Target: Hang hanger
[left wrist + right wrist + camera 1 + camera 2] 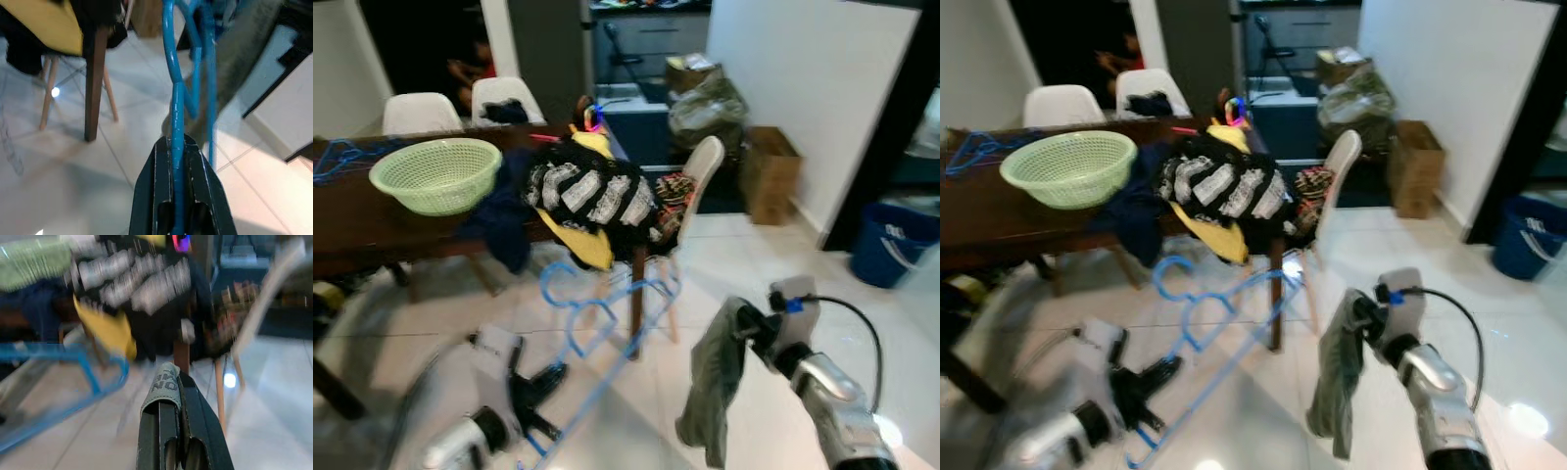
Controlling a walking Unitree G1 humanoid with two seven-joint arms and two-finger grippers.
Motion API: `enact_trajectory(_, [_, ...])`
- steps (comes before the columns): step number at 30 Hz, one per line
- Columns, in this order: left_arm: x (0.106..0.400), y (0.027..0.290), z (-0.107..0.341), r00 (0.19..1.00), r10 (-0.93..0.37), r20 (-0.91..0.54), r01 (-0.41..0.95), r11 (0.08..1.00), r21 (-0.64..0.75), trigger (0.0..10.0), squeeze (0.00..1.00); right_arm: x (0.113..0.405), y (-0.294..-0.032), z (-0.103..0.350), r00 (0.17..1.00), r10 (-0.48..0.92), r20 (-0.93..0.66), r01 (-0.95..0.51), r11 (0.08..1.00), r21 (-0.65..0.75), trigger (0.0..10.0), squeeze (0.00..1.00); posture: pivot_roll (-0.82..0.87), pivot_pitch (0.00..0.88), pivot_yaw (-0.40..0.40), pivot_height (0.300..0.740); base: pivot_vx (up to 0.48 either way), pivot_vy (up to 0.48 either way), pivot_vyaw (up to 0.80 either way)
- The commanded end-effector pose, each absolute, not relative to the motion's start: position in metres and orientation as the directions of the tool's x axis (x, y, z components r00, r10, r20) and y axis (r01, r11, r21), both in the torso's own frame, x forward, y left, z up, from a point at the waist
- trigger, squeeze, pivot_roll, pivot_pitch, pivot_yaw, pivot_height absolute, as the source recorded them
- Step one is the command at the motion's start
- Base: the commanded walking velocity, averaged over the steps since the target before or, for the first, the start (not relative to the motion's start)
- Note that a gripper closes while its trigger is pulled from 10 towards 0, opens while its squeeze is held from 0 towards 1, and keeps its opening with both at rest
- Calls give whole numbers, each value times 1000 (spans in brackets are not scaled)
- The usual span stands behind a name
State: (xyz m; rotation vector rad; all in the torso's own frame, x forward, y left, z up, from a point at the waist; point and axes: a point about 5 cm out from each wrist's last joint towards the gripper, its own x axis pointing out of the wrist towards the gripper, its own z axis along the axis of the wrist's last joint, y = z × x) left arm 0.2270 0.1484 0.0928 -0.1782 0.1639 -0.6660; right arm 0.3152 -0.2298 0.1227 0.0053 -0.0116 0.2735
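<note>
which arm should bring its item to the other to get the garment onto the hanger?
Probably right. The right gripper pinches the hanging grey garment, which dangles free; the left gripper clamps the blue hanger and can hold it steady.

Blue wire hanger (597, 323), thin, w/ curvy loops. Held off the floor, tilted: near end low at left, far end rising right toward table corner. Slightly motion-blurred.

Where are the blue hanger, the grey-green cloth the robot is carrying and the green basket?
blue hanger (607, 318): left eye view, on its crossing bars.
grey-green cloth (713, 387): left eye view, middle of the hanging fabric.
green basket (1072, 168): right eye view, on its outer wall.
</note>
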Motion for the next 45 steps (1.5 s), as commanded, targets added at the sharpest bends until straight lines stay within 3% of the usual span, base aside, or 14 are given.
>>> enact_trajectory(1, [224,151,90,764,-634,-122,602,768,-221,10000,0,321,-223,135,962,267,65,-268,963,18,10000,0,70,0,-34,740,480,0,0])
enact_trajectory(5, [217,144,85,672,-719,-178,680,694,-238,10000,0,344,-221,228,912,154,380,-224,963,148,10000,0,69,0,-31,740,480,0,0])
enact_trajectory(7, [217,144,85,672,-719,-178,680,694,-238,10000,0,344,-221,228,912,154,380,-224,963,148,10000,0,69,0,-31,740,480,0,0])
enact_trajectory(10, [217,141,85,640,-745,-187,702,667,-252,10000,0,350,-209,285,837,138,530,-266,948,174,10000,0,63,0,-29,740,480,0,0])
enact_trajectory(16, [216,140,85,630,-753,-188,708,657,-260,10000,0,351,-191,322,769,167,617,-332,930,161,10000,0,66,0,-31,740,480,0,0])
enact_trajectory(20, [214,137,86,609,-771,-187,724,636,-266,10000,0,353,-160,361,684,240,689,-428,897,112,10000,0,73,0,-37,740,480,0,0])
enact_trajectory(23, [213,137,86,597,-779,-190,732,626,-269,10000,0,354,-155,365,680,248,689,-437,893,110,10000,0,79,0,-43,740,480,0,0])
enact_trajectory(26, [201,130,85,508,-837,-202,785,547,-292,10000,0,356,-143,377,664,269,698,-465,879,104,10000,0,82,0,-46,740,480,0,0])
enact_trajectory(29, [197,127,85,475,-855,-208,801,518,-299,10000,0,357,-137,385,651,277,707,-485,868,107,10000,0,82,0,-48,740,480,0,0])
enact_trajectory(36, [200,127,85,467,-860,-204,805,510,-304,10000,0,363,-106,384,640,348,685,-592,792,150,10000,0,87,0,-62,740,480,0,0])
enact_trajectory(42, [202,126,85,467,-860,-205,808,509,-296,10000,0,371,-50,344,673,534,511,-639,768,41,10000,0,111,0,-81,740,452,0,0])
enact_trajectory(43, [202,126,85,467,-860,-205,808,509,-296,10000,0,371,-50,344,673,534,511,-639,768,41,10000,0,111,0,-81,740,315,0,0])
enact_trajectory(45, [202,126,85,477,-853,-210,801,521,-294,10000,0,371,-33,315,684,632,363,-648,756,-95,10000,0,114,0,-84,740,0,0,0])
